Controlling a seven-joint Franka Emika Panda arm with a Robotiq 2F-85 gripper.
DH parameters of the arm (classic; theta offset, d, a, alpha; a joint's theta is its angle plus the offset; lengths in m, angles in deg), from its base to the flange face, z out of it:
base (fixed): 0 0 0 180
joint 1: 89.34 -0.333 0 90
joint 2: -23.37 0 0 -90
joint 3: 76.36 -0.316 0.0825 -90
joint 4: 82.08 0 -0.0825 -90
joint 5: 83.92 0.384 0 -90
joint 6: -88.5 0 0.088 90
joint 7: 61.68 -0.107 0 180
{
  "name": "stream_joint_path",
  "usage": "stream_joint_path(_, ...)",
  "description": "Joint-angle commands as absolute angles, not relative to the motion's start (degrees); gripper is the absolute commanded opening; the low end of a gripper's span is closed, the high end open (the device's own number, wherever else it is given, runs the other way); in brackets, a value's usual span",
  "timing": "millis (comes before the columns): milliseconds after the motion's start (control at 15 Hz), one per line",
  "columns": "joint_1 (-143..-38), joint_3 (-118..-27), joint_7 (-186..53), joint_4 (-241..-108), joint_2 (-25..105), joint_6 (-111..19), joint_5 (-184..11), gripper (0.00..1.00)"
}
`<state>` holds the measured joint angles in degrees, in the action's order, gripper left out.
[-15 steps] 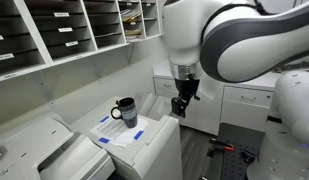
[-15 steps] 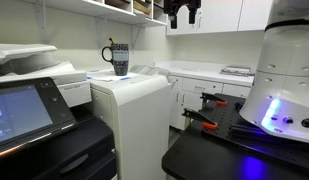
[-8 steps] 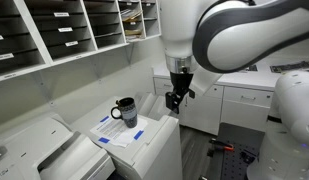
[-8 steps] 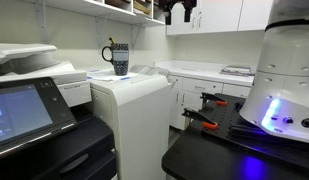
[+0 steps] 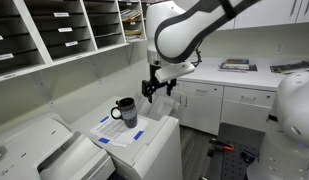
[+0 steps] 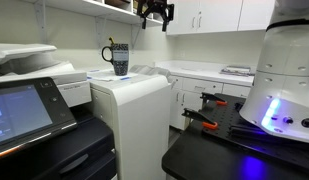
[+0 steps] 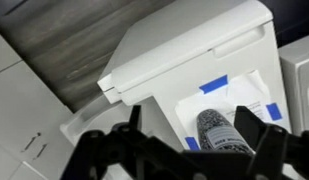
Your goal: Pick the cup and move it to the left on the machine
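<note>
Gripper (image 5: 157, 88): fingers (image 7: 133, 122) are being held wide apart in the air, with nothing being gripped or touched. Cup (image 5: 125, 112): is standing upright on the flat top of the machine (image 5: 154, 142), among blue tape marks (image 7: 216, 84), lower than the gripper and apart from it. Printed sheet (image 5: 112, 135) beside the cup: its text is being shown too small to read.

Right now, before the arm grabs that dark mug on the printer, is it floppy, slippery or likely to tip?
The mug looks rigid, probably ceramic: it should keep its shape but might chip if dropped. It stands upright, taller than wide, on the flat-topped printer, so a sideways push could tip it. Its side handle may unbalance it.
</note>
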<state>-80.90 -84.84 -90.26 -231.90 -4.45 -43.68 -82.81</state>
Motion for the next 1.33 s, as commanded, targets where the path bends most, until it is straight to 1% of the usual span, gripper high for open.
stream_joint_path(0, -80.5, -83.7, -93.6, -222.6, 6.0, -43.0, -82.5, 1.0)
stream_joint_path(533, -82.8, -79.4, -99.8, -205.6, 24.0, -42.0, -84.0, 1.0)
stream_joint_path(1067, -87.8, -75.5, -101.3, -198.0, 36.6, -42.3, -82.6, 1.0)
stream_joint_path(1133, -88.5, -74.9, -102.1, -197.6, 37.3, -42.7, -83.2, 0.95)
stream_joint_path(1200, -89.1, -74.4, -102.1, -197.3, 37.9, -42.7, -83.2, 0.72)
stream_joint_path(1267, -89.7, -73.8, -102.4, -197.2, 38.2, -43.1, -84.1, 0.71)
